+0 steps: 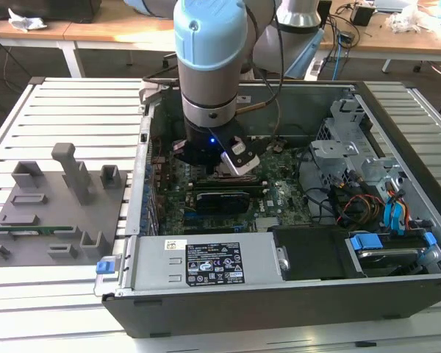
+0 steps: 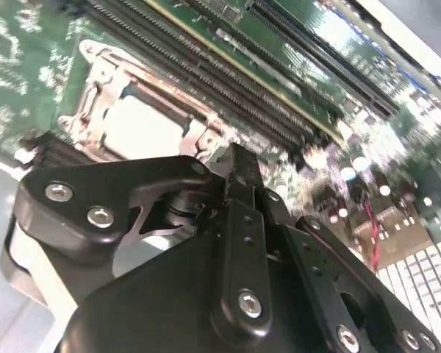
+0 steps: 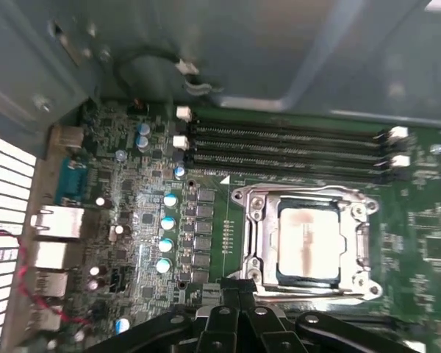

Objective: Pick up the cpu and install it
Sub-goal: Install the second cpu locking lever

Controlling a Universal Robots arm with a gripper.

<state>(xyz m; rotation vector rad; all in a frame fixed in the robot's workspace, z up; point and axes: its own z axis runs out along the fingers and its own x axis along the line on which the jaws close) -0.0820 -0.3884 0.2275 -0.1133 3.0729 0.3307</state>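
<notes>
The cpu (image 3: 309,241) lies flat inside the socket (image 3: 306,243) on the motherboard (image 3: 206,220), with its silver top facing up. The metal frame of the socket surrounds it on all sides. In the second wrist view the cpu (image 2: 143,126) also sits in the socket (image 2: 136,118), apart from the black fingers.

The gripper (image 3: 239,294) is just beside the socket, at its near edge, and it does not hold the cpu. Its fingers (image 3: 228,288) are pressed together, with nothing between them. In the second wrist view the gripper (image 2: 239,173) shows the same, the tips meeting just beside the socket frame.

On the other side of the socket run the long black memory slots (image 3: 287,143). Further from the socket stand small blue capacitors (image 3: 165,232) and silver ports (image 3: 55,220).

In the exterior view the arm (image 1: 209,66) reaches down into the open computer case (image 1: 279,294), and the gripper (image 1: 217,165) hangs close over the motherboard (image 1: 272,198). Beside the case, at the exterior view's left, a grey holder (image 1: 51,213) lies on the table (image 1: 66,103).
</notes>
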